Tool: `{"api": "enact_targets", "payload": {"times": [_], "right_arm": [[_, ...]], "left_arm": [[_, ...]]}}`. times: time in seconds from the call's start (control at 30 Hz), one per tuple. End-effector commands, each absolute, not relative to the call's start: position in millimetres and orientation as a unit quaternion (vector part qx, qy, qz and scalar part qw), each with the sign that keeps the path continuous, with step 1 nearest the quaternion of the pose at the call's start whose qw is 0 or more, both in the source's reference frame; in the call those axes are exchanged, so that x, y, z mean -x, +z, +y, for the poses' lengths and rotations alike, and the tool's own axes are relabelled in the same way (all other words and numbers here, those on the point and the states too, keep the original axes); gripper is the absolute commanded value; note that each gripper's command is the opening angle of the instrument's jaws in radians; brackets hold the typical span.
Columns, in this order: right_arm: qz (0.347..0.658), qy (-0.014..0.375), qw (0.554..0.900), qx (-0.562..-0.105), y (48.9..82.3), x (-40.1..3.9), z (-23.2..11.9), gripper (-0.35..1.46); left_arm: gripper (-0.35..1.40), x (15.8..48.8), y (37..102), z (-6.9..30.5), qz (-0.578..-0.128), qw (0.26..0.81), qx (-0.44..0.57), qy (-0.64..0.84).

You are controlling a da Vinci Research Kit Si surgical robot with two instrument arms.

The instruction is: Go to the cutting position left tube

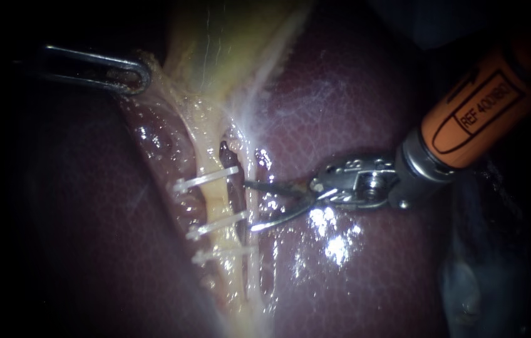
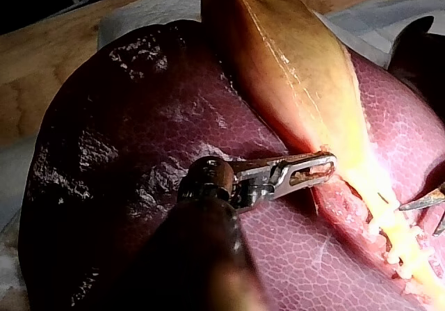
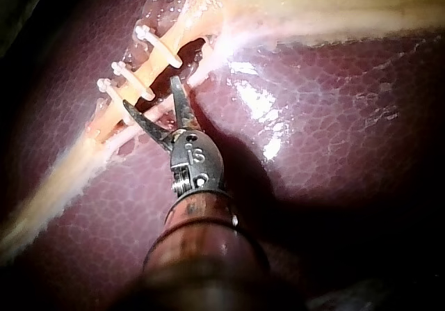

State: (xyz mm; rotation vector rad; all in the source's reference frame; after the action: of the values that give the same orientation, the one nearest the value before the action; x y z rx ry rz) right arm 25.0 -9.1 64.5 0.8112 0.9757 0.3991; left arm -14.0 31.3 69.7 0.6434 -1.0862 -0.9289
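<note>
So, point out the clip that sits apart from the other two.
The clip nearest the gallbladder: a longer stretch of bare tube separates it from the closely paired two.

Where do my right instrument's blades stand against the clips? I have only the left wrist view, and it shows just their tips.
Observer: In the endoscope view the right instrument has its blades open, with the tips just short of the clipped tube and not around it.
Operator: Level with which clips?
Observer: One tip lies near the upper clip and the other near the middle clip. The lower clip sits beyond both tips.
</note>
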Motion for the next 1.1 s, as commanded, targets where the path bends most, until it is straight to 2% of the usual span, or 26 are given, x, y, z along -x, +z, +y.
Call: {"api": "enact_targets", "payload": {"times": [0.03, 0.33, 0.43, 0.77, 0.93, 1.1], "right_arm": [[0.449, 0.186, 0.784, -0.386, 65.0, -25.2, -9.2, 1.03], [0.427, 0.189, 0.766, -0.442, 68.9, -26.5, -9.8, 1.04], [0.429, 0.192, 0.754, -0.458, 69.5, -26.9, -9.7, 1.04], [0.454, 0.204, 0.685, -0.532, 68.7, -29.5, -9.7, 1.06], [0.46, 0.2, 0.663, -0.557, 68.0, -30.6, -10.1, 1.04], [0.465, 0.196, 0.655, -0.562, 67.5, -31.7, -10.3, 1.04]], "left_arm": [[-0.35, 14.0, 69.8, 31.3, -0.489, 0.708, -0.29, -0.418], [-0.35, 14.0, 69.9, 31.3, -0.489, 0.708, -0.29, -0.418], [-0.35, 14.0, 69.9, 31.3, -0.489, 0.708, -0.29, -0.418], [-0.35, 14.0, 69.9, 31.3, -0.489, 0.708, -0.29, -0.418], [-0.35, 14.1, 69.9, 31.3, -0.489, 0.708, -0.289, -0.418], [-0.35, 14.1, 69.9, 31.3, -0.489, 0.708, -0.289, -0.418]]}}
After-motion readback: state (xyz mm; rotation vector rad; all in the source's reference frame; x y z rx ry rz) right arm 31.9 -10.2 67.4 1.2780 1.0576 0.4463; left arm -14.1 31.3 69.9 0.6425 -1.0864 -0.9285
